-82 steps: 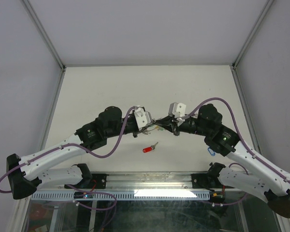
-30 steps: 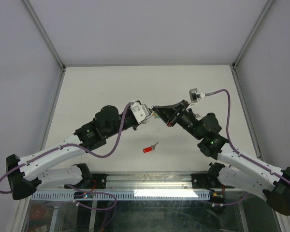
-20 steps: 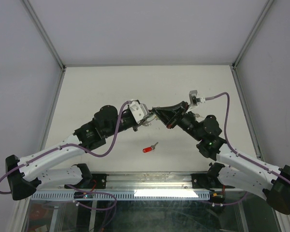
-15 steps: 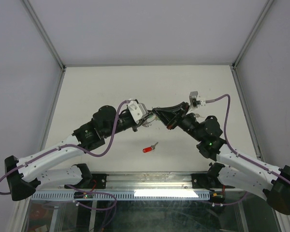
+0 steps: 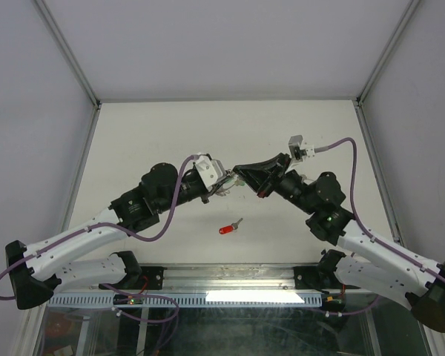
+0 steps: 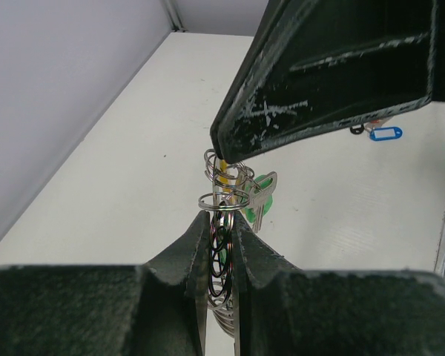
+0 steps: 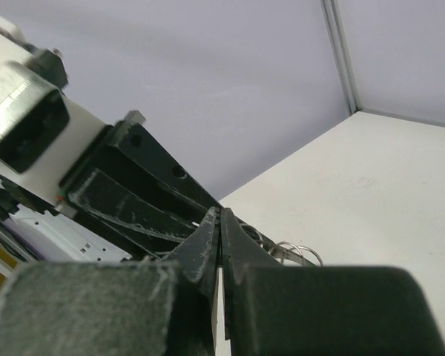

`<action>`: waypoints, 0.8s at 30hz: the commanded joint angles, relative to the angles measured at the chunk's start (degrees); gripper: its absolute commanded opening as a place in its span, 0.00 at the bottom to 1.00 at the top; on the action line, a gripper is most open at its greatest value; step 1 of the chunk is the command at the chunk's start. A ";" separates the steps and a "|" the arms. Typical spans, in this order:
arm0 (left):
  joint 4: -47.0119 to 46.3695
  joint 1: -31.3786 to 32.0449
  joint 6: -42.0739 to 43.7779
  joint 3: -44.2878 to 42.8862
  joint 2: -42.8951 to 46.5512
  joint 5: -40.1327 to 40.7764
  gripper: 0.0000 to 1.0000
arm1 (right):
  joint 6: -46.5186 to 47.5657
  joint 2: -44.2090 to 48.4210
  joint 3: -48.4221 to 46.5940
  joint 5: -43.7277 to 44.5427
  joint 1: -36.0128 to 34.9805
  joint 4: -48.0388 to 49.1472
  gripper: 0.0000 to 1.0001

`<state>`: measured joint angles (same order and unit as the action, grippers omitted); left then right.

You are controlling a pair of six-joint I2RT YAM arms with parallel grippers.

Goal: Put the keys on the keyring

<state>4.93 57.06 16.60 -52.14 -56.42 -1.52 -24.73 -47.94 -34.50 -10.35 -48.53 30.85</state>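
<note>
My left gripper [image 6: 221, 215] is shut on the keyring [image 6: 221, 256], a coiled silvery wire loop held upright above the table. A green-tagged key [image 6: 261, 194] and a yellow-tagged key [image 6: 227, 172] hang on it with small split rings. My right gripper [image 7: 220, 211] is shut, and its tip [image 6: 217, 145] meets the top of the keyring; what it pinches is hidden. In the top view the two grippers [image 5: 226, 180] [image 5: 239, 171] meet tip to tip at mid-table. A red-tagged key [image 5: 228, 227] lies on the table nearer the arm bases. A blue-tagged key [image 6: 383, 133] lies farther off.
The white table [image 5: 148, 141] is walled by grey panels, with metal frame posts [image 5: 67, 52] at the back corners. A small black loop [image 6: 356, 129] lies beside the blue tag. The right arm's purple cable [image 5: 341, 144] arcs above its wrist.
Both grippers have stayed joined at the keyring. The left gripper has crept slightly left and back; the right arm's elbow has swung a little right. The red key has not moved.
</note>
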 commanded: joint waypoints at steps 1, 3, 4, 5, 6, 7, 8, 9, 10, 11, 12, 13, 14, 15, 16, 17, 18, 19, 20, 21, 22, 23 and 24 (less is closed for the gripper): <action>-1.16 0.70 2.27 -1.29 0.83 2.51 0.03 | -5.65 0.13 -5.09 -1.80 0.08 -3.62 0.00; -1.15 0.69 2.47 -1.18 1.05 2.79 0.09 | -6.94 0.26 -5.75 -1.93 0.19 -4.60 0.00; -1.19 0.71 2.41 -1.14 1.13 2.77 0.10 | -7.33 0.34 -5.94 -1.94 0.19 -4.69 0.00; -1.15 0.69 2.27 -1.10 1.20 2.69 0.09 | -7.59 0.39 -6.05 -1.95 0.19 -4.70 0.00; -1.23 0.68 2.10 -1.12 1.21 2.60 0.06 | -7.38 0.54 -6.08 -1.88 0.19 -4.99 0.00; -1.18 0.70 1.85 -1.02 1.23 2.50 0.01 | -6.39 0.60 -6.27 -1.79 0.28 -5.50 0.00; -1.20 0.69 1.67 -1.00 1.23 2.42 0.00 | -5.77 0.79 -6.57 -1.78 0.23 -6.64 0.00; -1.19 0.69 1.55 -0.95 1.29 2.27 0.00 | -1.30 1.18 -7.02 -2.02 0.20 -8.51 0.00; -1.22 0.69 1.40 -0.97 1.31 2.12 0.00 | 2.13 1.76 -7.23 -1.94 0.26 -10.30 0.00; -1.22 0.66 1.23 -0.95 1.38 1.99 0.00 | 5.23 2.55 -7.02 -1.70 0.25 -11.39 0.04; -1.26 0.68 0.98 -0.87 1.60 1.96 0.00 | 8.03 3.49 -6.47 -1.43 0.28 -11.81 0.09; -1.36 0.69 0.71 -0.87 1.66 1.96 0.00 | 10.64 4.32 -5.82 -1.45 0.30 -12.12 0.15; -1.40 0.70 0.38 -0.87 1.74 1.94 0.00 | 12.63 4.95 -5.74 -1.46 0.31 -13.32 0.19; -1.53 0.69 -0.01 -0.88 1.80 2.10 0.00 | 13.40 5.33 -6.00 -1.36 0.28 -15.01 0.22; -1.68 0.69 -0.52 -0.86 1.84 2.38 0.00 | 13.77 5.58 -6.36 -1.83 0.31 -16.60 0.23; -2.00 0.69 -1.30 -0.74 1.99 2.85 0.00 | 14.04 5.66 -6.71 -3.00 0.29 -17.90 0.25; -2.55 0.69 -2.29 -0.66 2.14 3.67 0.00 | 14.20 5.67 -7.04 -4.44 0.33 -19.30 0.28; -3.50 0.69 -3.55 -0.35 2.41 5.00 0.00 | 14.38 5.67 -7.21 -5.57 0.33 -20.46 0.31; -4.61 0.71 -4.88 0.05 2.78 5.82 0.00 | 14.63 5.73 -7.11 -6.55 0.29 -21.31 0.34; -5.54 0.62 -6.25 0.32 3.02 6.85 0.00 | 14.70 5.86 -6.68 -6.99 0.28 -21.56 0.35; -6.37 0.60 -7.93 0.43 3.07 7.58 0.00 | 14.71 6.18 -5.79 -7.08 0.28 -20.53 0.37; -6.97 0.60 -9.11 0.47 3.01 7.75 0.00 | 14.59 6.58 -4.16 -7.21 0.28 -18.89 0.38; -7.41 0.60 -10.27 0.26 2.91 7.65 0.00 | 14.17 6.96 -2.43 -7.29 0.28 -16.35 0.38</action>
<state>4.89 57.06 12.73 -51.59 -55.42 3.03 -12.64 -42.63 -39.11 -15.05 -48.47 11.29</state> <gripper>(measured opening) 0.109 0.370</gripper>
